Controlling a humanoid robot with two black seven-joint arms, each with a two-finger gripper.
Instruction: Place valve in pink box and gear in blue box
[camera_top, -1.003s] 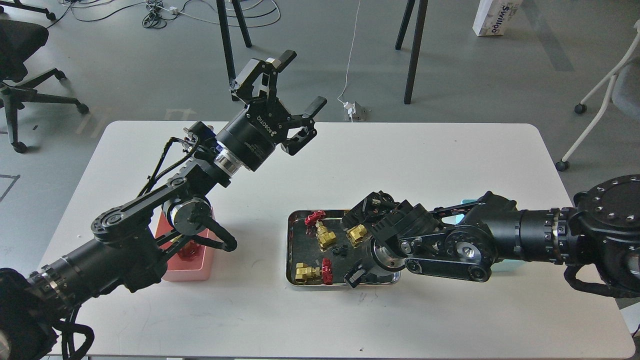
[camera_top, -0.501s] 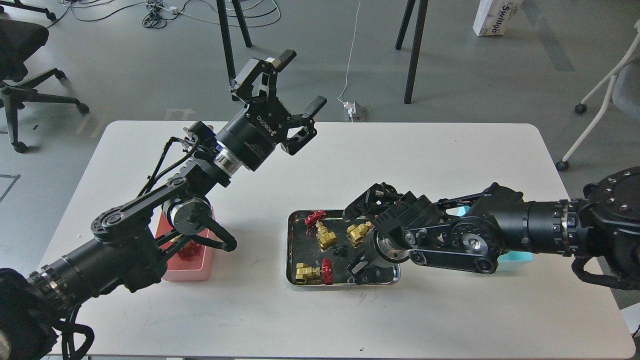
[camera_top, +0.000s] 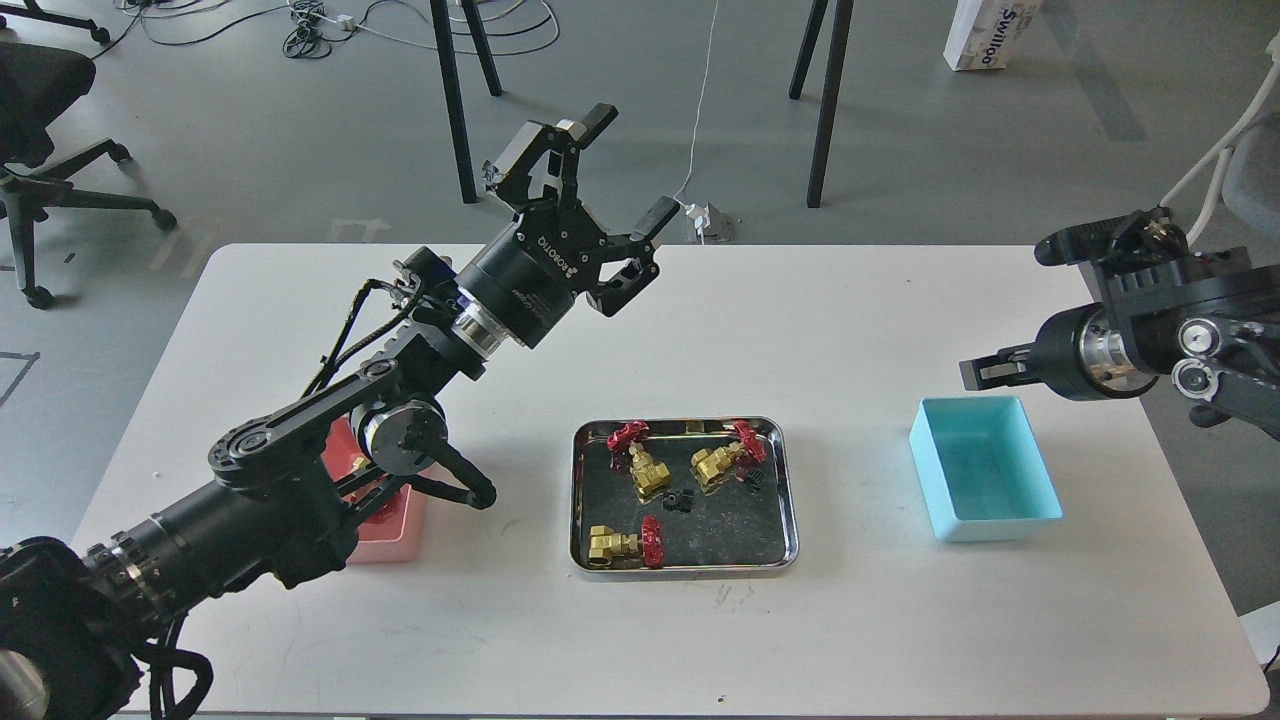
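From the head view, the right hand (camera_top: 1010, 310) is hanging just above the far edge of the blue box (camera_top: 985, 466); its fingers are nearly closed, and I cannot tell if anything tiny is sitting between them; if a gear is there and it is dropping from so near the rim, it could be bouncing off onto the table (camera_top: 850, 620). The blue box is looking empty inside.

The left hand (camera_top: 610, 168) is sitting high over the far side of the table, wide and holding nothing; its arm is covering most of the pink box (camera_top: 395, 525), so reaching for another valve could be bumping that box.

Three valves are lying in the steel tray (camera_top: 685, 565); one valve (camera_top: 640, 460) is showing a red wheel and a shiny brass body; a little black gear (camera_top: 680, 500) is sitting between them, so small that fingers could be slipping off it or nudging a valve.
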